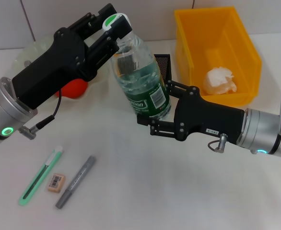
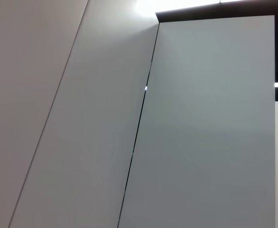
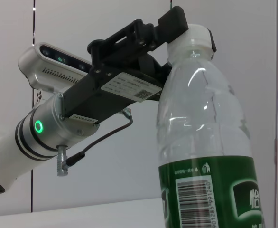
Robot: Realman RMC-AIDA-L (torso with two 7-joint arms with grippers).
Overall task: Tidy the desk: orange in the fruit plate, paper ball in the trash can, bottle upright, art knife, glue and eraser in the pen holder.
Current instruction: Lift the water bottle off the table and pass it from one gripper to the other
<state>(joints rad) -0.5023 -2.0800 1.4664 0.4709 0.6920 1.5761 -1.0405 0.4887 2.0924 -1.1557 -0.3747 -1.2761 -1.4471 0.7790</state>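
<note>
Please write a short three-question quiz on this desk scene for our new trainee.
1. True or false: the paper ball already lies in the yellow bin.
2. Which part of the bottle does the left gripper hold? A) the base B) the cap end C) the label
3. Fill in: the art knife, eraser and grey glue stick lie on the ___, not yet in the pen holder.

Key
1. True.
2. B; the right gripper clamps the bottle at the label, near its base.
3. Table.
</note>
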